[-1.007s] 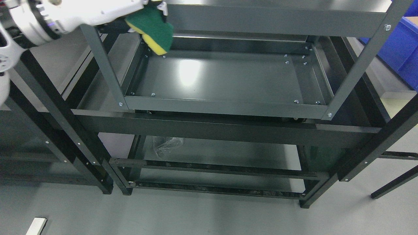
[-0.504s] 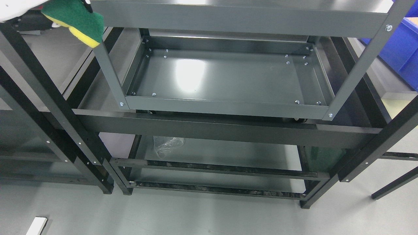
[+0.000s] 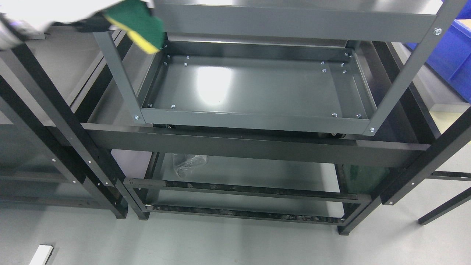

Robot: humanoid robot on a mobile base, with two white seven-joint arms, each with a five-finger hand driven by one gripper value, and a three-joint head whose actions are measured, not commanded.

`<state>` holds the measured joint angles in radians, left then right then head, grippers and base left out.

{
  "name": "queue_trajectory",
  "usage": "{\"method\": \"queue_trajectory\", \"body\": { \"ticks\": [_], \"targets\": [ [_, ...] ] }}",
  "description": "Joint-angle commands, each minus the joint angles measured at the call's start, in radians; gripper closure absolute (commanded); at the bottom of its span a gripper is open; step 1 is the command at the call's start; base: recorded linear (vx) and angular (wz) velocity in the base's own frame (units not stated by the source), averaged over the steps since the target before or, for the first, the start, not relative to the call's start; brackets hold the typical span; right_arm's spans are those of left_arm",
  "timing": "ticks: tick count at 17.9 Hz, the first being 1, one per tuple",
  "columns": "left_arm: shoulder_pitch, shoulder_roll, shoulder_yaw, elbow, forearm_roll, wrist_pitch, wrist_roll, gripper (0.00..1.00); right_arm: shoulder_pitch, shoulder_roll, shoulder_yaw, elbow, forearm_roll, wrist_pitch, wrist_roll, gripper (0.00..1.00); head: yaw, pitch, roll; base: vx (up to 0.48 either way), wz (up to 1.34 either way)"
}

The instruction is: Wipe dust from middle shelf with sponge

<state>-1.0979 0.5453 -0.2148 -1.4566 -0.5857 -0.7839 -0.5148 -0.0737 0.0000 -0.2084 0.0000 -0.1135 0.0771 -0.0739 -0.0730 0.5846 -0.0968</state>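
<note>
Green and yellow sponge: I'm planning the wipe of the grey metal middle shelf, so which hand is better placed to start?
Left, probably. The left hand holds the green and yellow sponge in front of the left post of the grey metal shelving. No right hand is in view.

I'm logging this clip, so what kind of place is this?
Probably a workshop or storeroom: grey metal shelving units stand on a smooth grey floor, with a blue plastic bin at the right edge.
</note>
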Motion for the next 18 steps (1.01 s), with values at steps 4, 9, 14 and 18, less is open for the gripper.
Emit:
{"method": "queue_trajectory", "body": {
  "ticks": [4,9,14,18],
  "targets": [
    [-0.066,-0.528,-0.153,0.11,-0.175,-0.001,0.001,1.0,0.0,-0.017,0.001,-0.017,0.0,0.0,0.0,0.0,0.0,0.0,0.0,0.0,0.0],
    [-0.086,-0.528,-0.363,0.116,-0.229,-0.001,0.117,1.0,0.0,-0.017,0.0,-0.017,0.0,0.0,0.0,0.0,0.0,0.0,0.0,0.0,0.0],
    [-0.12,-0.528,-0.581,0.117,-0.258,0.136,0.361,1.0,0.0,-0.017,0.0,-0.017,0.0,0.0,0.0,0.0,0.0,0.0,0.0,0.0,0.0],
    [-0.12,-0.528,-0.65,0.122,-0.25,0.203,0.404,1.0,0.0,-0.017,0.0,-0.017,0.0,0.0,0.0,0.0,0.0,0.0,0.0,0.0,0.0]
  ]
}}
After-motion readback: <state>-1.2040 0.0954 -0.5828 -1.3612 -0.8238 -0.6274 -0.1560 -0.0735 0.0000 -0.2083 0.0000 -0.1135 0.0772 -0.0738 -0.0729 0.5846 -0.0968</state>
